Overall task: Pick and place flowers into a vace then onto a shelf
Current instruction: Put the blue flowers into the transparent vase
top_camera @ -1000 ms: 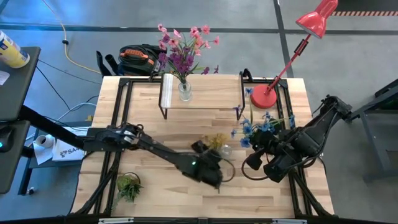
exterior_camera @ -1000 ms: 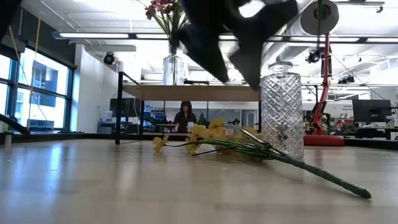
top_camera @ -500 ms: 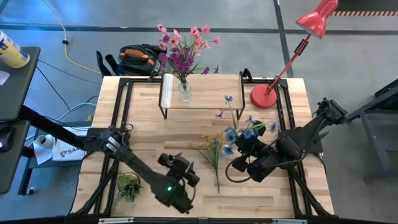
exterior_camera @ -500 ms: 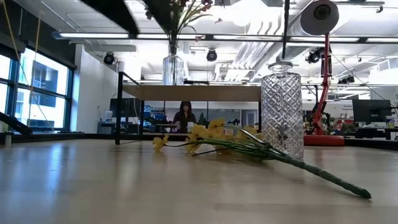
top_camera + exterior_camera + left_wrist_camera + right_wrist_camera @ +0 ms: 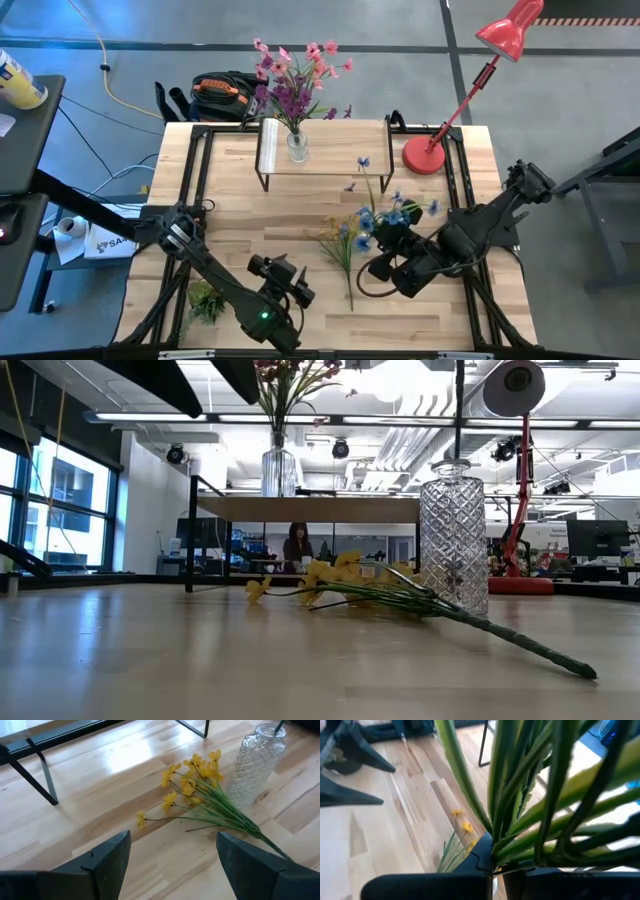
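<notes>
So the right gripper [image 5: 385, 243] is sitting over the right-middle of the wooden table [image 5: 240, 225], clamped tight on the green stems of the blue flowers [image 5: 385, 213]. The right wrist view is basically all stems [image 5: 520, 810] bunched between the 2 dark fingers [image 5: 485, 852], so it's definitely got them. From above, the blue blooms are fanning out toward the shelf side, with 1 taller stem sticking up past the rest.

The yellow flowers [image 5: 342, 240] are lying flat on the table just left of that gripper, heads pointing toward the shelf and the stem end trailing toward the front edge. In the low view they're lying right beside the clear patterned glass vase [image 5: 453, 536], which is standing upright; the stems look like they're touching its base or just in front of it, can't quite tell.

The left gripper [image 5: 283, 283] is hanging near the front edge of the table, well away from the yellow bunch, with its fingers [image 5: 107, 857] spread wide and nothing between them. Its wrist cam is looking across at the yellow flowers and the vase.

The shelf [image 5: 322, 148] is sitting at the back of the table, and the pink and purple flowers [image 5: 295, 75] are already standing in a second glass vase [image 5: 297, 146] on its left end. A red desk lamp [image 5: 470, 80] is standing at the back right corner, and a small green plant tuft [image 5: 205, 298] is sitting near the front left.
</notes>
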Robot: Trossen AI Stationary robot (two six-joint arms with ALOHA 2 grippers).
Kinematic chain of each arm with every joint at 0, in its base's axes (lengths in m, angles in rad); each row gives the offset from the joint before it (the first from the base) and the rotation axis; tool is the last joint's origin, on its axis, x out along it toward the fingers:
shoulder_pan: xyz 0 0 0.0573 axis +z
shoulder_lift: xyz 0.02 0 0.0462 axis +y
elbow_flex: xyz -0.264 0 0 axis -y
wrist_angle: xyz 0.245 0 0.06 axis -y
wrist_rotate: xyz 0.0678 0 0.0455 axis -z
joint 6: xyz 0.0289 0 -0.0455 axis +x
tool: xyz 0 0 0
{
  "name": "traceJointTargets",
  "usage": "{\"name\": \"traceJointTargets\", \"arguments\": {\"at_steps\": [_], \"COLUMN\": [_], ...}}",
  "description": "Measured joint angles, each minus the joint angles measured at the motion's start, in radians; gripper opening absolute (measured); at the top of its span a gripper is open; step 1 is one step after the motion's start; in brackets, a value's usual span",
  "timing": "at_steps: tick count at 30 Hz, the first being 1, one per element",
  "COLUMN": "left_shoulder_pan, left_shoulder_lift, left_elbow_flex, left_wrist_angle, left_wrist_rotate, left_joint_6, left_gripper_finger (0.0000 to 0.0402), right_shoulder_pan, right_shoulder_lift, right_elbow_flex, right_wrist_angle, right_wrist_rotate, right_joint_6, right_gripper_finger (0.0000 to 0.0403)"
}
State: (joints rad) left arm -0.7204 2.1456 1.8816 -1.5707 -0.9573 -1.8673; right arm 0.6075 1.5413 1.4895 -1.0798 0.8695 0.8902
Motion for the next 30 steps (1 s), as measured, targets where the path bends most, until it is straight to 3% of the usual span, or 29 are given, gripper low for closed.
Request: {"name": "traceJointTargets", "arguments": {"at_steps": [13,21,30], "left_shoulder_pan": [0.0,0.0,0.0], "left_shoulder_lift": [0.0,0.0,0.0], "left_elbow_flex": [0.0,0.001,0.001], "left_wrist_angle": [0.001,0.001,0.0], "left_wrist_rotate": [-0.002,-0.008,-0.007], "left_joint_6": [-0.001,0.004,0.007], "left_gripper_finger": [0.0326,0.0326,0.0326], "right_shoulder_pan": [-0.024,-0.074,-0.063], "right_shoulder_lift": [0.074,0.164,0.188], "right_elbow_flex": [0.0,0.0,0.0], "right_wrist_angle": [0.001,0.005,-0.045], "right_wrist_rotate": [-0.017,-0.126,-0.067], "right_joint_6": [-0.011,-0.056,0.065], "right_gripper_finger": [0.0008,0.002,0.0035]}}
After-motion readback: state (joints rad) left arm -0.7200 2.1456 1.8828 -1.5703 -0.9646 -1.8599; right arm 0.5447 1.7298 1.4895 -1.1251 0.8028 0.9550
